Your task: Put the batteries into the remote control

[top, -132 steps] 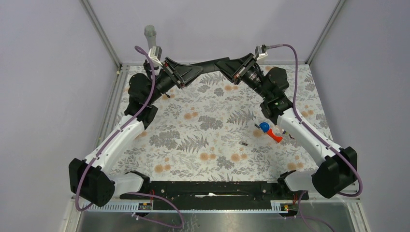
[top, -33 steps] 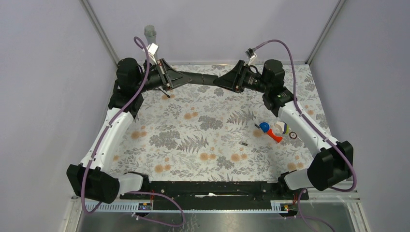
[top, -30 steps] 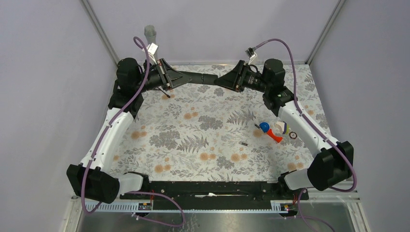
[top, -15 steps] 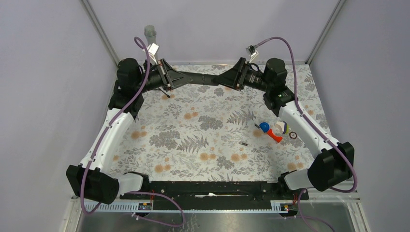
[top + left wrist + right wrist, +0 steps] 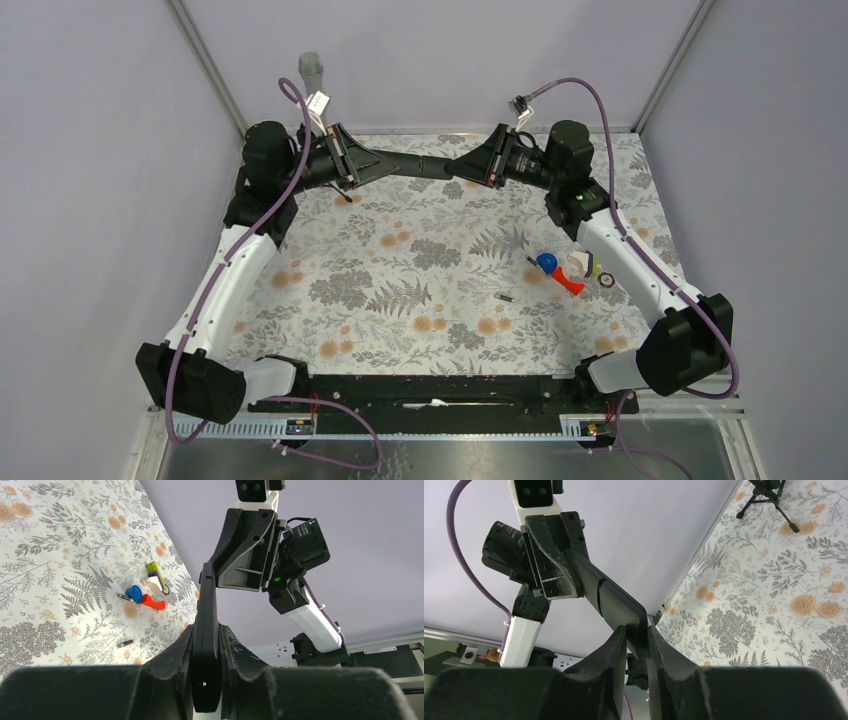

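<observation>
The remote control (image 5: 425,163), a slim black bar, hangs in the air over the far side of the table, held at both ends. My left gripper (image 5: 385,163) is shut on its left end and my right gripper (image 5: 462,166) is shut on its right end. In the left wrist view the remote (image 5: 207,600) stands edge-on between my left gripper's (image 5: 206,630) jaws. In the right wrist view it (image 5: 616,602) runs out of my right gripper (image 5: 636,630). One battery (image 5: 506,296) lies on the mat at centre right; it also shows in the left wrist view (image 5: 125,642).
Red, blue and white toy pieces (image 5: 562,270) and a small ring (image 5: 607,281) lie right of the battery. A small black tripod (image 5: 769,495) stands on the mat below the left gripper. A grey cylinder (image 5: 311,70) sits at the back left corner. Walls enclose the table.
Both wrists have come down since the earliest frame, and the remote between them now lies more level. In the last half second the right wrist has shifted slightly right.
</observation>
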Controlling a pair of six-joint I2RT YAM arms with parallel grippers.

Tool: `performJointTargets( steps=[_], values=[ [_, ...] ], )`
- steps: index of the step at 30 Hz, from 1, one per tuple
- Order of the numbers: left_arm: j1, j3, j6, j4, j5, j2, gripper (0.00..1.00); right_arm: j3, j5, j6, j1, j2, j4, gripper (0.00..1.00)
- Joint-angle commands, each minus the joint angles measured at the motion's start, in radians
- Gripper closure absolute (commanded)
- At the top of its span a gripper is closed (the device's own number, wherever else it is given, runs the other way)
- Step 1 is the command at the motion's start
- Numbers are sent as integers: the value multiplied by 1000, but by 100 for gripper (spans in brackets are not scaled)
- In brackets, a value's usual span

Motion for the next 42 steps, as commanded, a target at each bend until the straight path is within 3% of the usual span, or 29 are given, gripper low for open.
performJointTargets(
  steps=[1,7,13,18,25,31,38,42],
  values=[
    [-24,49,43,14,-58,-36,100,46,-7,-17,-5,-33,-42,83],
    [-60,94,153,-119,-170,-38,100,79,2,12,-4,-32,-94,84],
    [-72,95,179,-139,-230,-48,100,83,-1,36,-4,-18,-101,70],
    [-73,97,177,-140,-235,-41,100,72,5,40,-5,-10,-97,65],
    [-73,93,171,-139,-231,-36,100,23,-16,94,-5,-8,8,73],
    [-75,97,145,-132,-193,-21,100,-10,-52,148,-5,1,139,63],
    [-82,93,98,-104,-164,0,100,-42,-100,228,-2,22,278,60],
    [-83,89,94,-104,-170,2,100,-33,-93,202,2,27,227,68]
  ],
)
